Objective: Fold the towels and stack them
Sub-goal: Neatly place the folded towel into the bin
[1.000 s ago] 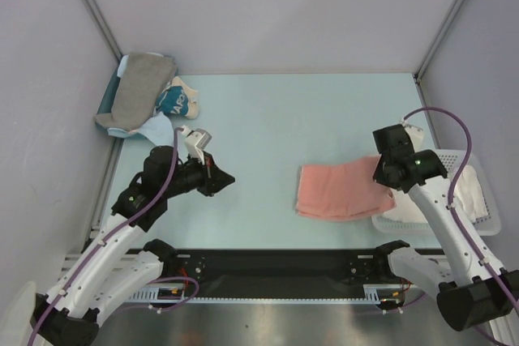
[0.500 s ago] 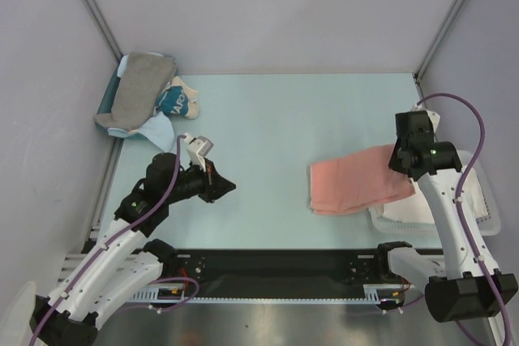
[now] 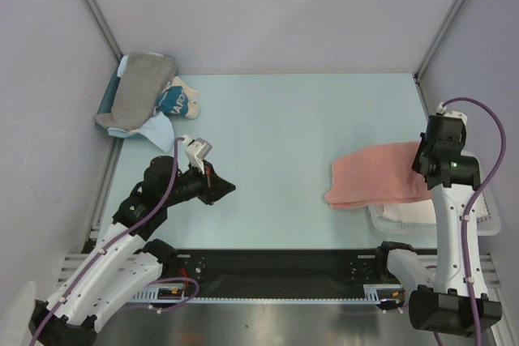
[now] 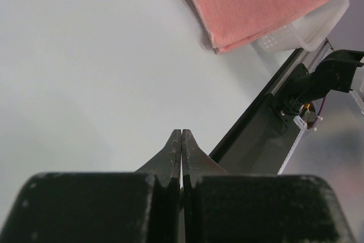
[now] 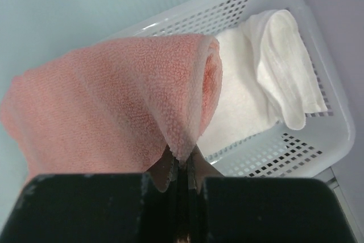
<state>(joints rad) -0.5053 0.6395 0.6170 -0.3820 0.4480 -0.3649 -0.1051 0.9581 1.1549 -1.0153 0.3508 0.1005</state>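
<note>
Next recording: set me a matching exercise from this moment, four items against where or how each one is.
Items:
1. pink towel
2. white towel
3. grey towel
4. left gripper

Places or states:
A. lying in the basket
B. shut, holding nothing
C. at the far left corner
D. pinched by the right gripper

Pairs: 1-D, 2-A, 3-C, 4-B

A white perforated basket (image 5: 272, 153) sits at the table's (image 3: 276, 131) right edge. A teal printed bundle (image 3: 173, 104) lies far left.
</note>
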